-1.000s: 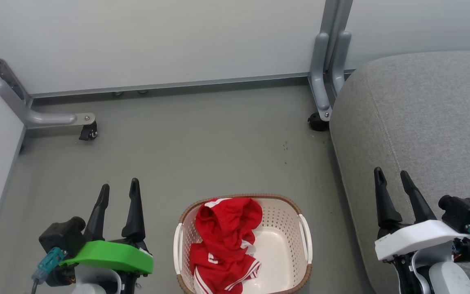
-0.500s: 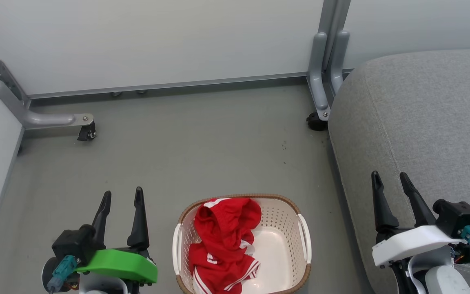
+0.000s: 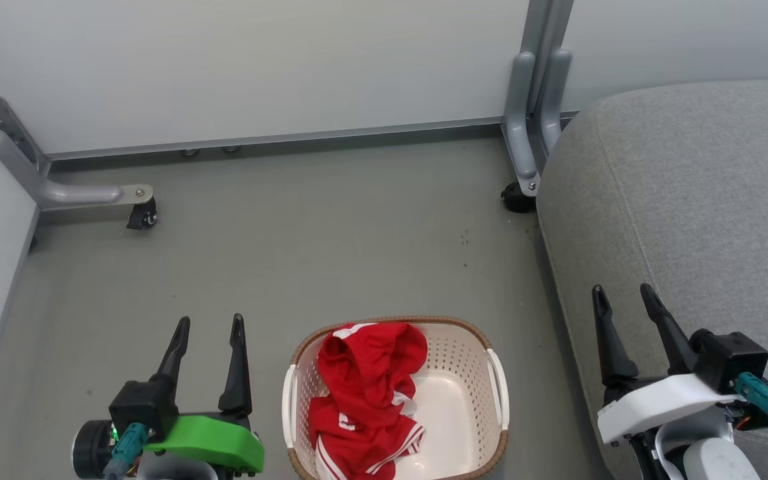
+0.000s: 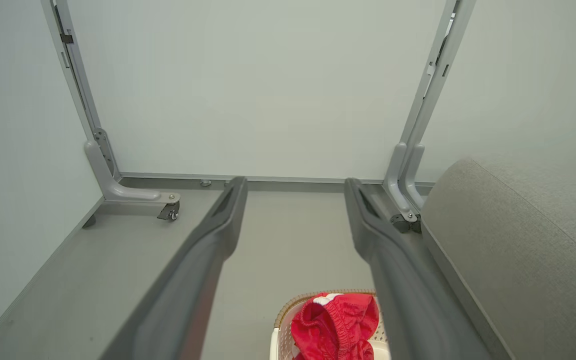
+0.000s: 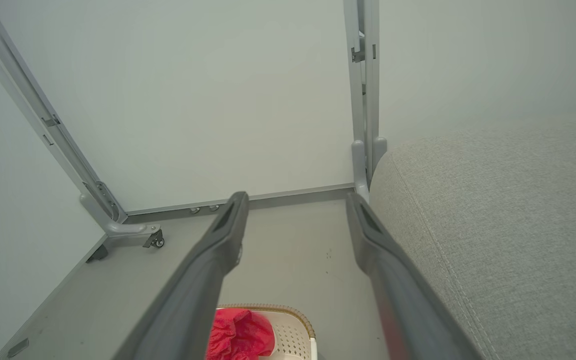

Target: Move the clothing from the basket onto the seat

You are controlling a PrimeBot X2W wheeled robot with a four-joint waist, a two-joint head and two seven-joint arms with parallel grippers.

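Observation:
Red clothing with white stripes lies bunched in the left half of the cream basket, which stands on the grey floor at the bottom centre of the head view. The grey seat fills the right side. My left gripper is open, left of the basket, with nothing between its fingers. My right gripper is open over the seat's front edge, right of the basket. The left wrist view shows the clothing, the basket and the seat. In the right wrist view the clothing sits in the basket beside the seat.
Pale partition walls close the space at the back and left. Grey metal partition feet with castors stand on the floor at the left and by the seat's far corner. Bare floor stretches beyond the basket.
Both grippers have drawn back toward the bottom of the head view, and the right one has shifted slightly left. The clothing and basket have stayed put.

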